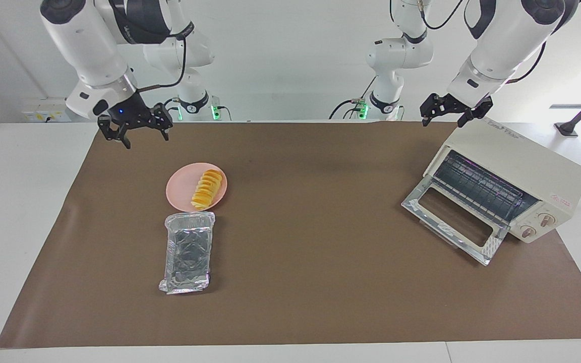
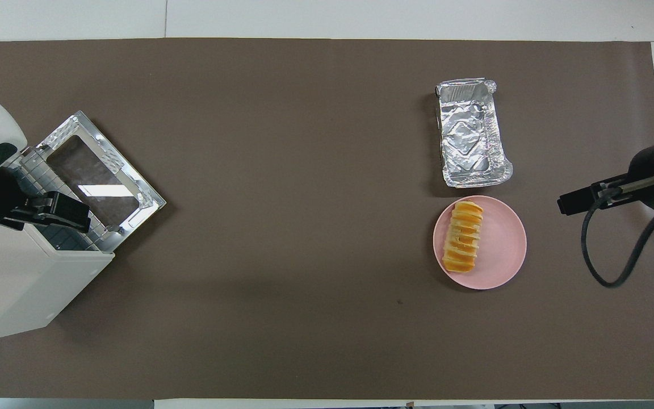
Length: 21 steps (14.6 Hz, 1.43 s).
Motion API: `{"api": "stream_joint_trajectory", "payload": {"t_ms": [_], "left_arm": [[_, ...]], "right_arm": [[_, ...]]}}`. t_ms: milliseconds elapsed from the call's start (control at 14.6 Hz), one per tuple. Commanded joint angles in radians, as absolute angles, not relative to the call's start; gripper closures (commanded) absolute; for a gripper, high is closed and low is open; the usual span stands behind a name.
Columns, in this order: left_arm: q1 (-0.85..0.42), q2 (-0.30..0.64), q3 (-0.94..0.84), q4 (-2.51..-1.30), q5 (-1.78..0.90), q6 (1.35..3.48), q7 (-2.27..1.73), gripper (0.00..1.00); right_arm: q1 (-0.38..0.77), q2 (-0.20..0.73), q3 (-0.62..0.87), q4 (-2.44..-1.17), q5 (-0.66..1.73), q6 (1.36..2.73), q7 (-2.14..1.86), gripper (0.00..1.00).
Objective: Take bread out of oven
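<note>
Your bread (image 1: pixel 207 190) already lies on the pink plate (image 1: pixel 178 194), resting along the plate's edge toward the middle of the surface (image 1: pixel 310 282), with the empty foil tray (image 1: pixel 188 252) just beside the plate and farther from the robots. The oven (image 1: pixel 507 176) stands well apart at the left arm's end, its door (image 1: pixel 452 222) dropped open and its rack bare as far as the facing view shows, though the deep interior is shadowed and I cannot vouch for every corner. The right claw (image 1: pixel 134 132) hangs empty with its fingers spread wide, up in the air over the brown mat's edge at the right arm's end, clear of the plate. The left claw (image 1: pixel 451 112) hovers above the oven's top edge, fingers wide as well, holding nothing; that arm simply waits. By my judgement the removal itself is done and what is in hand is the retreat, so do it cleanly: take the right arm up and away from the plate, not back across it, and mind the looping cable (image 2: pixel 616 250) so it does not sweep the loaf. Leave the bread where it lies. If you go on to close the door, bring the left claw down in front of the oven slowly, since the glass panel juts out low.
</note>
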<state>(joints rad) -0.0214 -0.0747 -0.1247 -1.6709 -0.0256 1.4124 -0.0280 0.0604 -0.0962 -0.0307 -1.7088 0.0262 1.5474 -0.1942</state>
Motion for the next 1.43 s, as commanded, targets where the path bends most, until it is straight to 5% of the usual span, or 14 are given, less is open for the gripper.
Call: {"api": "stream_joint_trajectory", "payload": {"t_ms": [0, 205, 1365], "left_arm": [[-0.006, -0.087, -0.133, -1.678, -0.038, 1.42, -0.015, 0.0], [-0.006, -0.089, -0.133, -1.678, -0.038, 1.42, -0.017, 0.0], [-0.006, -0.087, -0.133, -1.678, -0.038, 1.42, -0.015, 0.0]], "right_arm": [[0.026, -0.061, -0.021, -1.596, 0.017, 1.445, -0.219, 0.0], [0.031, -0.02, -0.011, -1.505, -0.05, 1.399, -0.224, 0.0], [-0.037, -0.028, 0.002, -1.529, 0.014, 1.434, -0.224, 0.0]]}}
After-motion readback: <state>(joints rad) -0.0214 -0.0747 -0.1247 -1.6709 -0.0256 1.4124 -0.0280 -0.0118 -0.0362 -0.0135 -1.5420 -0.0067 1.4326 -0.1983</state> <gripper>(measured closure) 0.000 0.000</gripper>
